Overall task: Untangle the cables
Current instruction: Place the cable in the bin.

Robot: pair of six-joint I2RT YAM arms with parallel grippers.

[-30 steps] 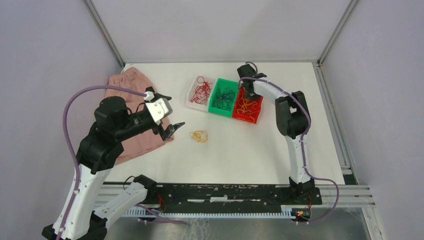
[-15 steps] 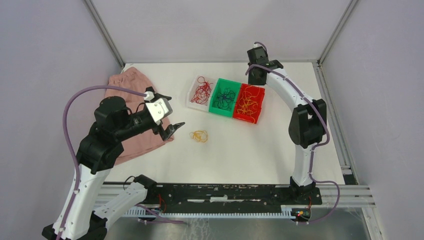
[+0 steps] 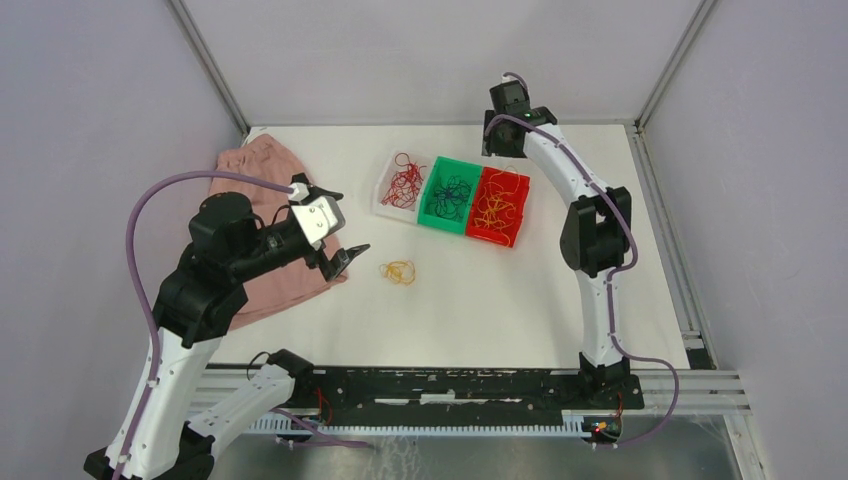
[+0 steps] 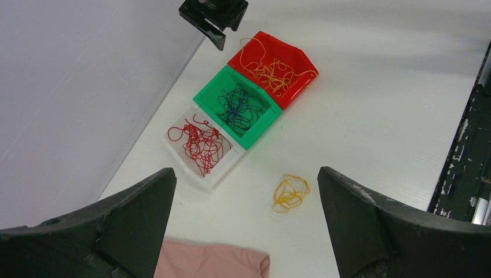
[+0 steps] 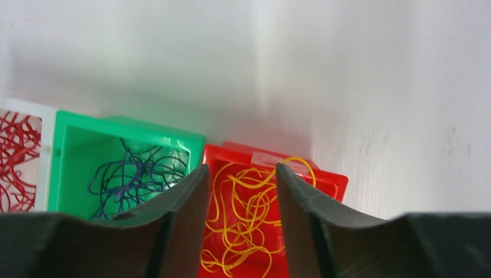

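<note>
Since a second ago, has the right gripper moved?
Yes. The right gripper has pulled back from over the red bin toward the far wall.

White table: bins, cloth, yellow cables

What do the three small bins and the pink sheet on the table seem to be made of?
Red bin and green bin: likely moulded plastic, smooth, slightly glossy with soft highlights. White bin: plastic too, seemingly translucent. Pink sheet: probably cloth, matt, with soft folds and a limp edge.
</note>
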